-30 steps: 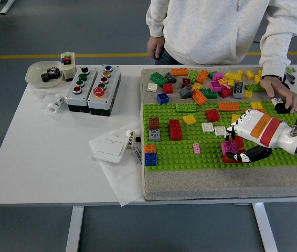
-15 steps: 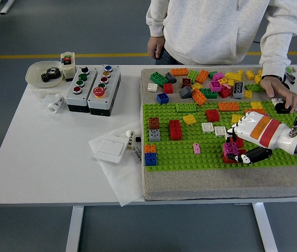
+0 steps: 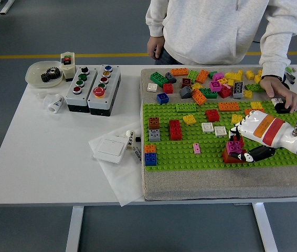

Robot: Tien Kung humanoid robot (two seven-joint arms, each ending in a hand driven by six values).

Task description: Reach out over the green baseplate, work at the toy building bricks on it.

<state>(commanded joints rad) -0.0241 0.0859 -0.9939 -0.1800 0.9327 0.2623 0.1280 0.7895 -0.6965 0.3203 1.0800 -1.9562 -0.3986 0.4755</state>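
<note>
Head view: the right hand (image 3: 245, 142) reaches in from the right over the green baseplate (image 3: 190, 155), fingers closed around a magenta brick (image 3: 234, 146) sitting on a red brick (image 3: 230, 156) near the middle of the baseplate's front edge. A person's hand (image 3: 279, 94) rests on the table's far right.

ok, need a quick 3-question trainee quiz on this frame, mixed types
1. True or false: the right hand is at the magenta brick on the green baseplate.
2. The orange-on-blue stack sits near which baseplate corner? A near-left, B far-right, C near-right.
3. What is in the white bowl at the far left of the table?

Key: 1 true; 2 A; 3 a black gear.
</note>
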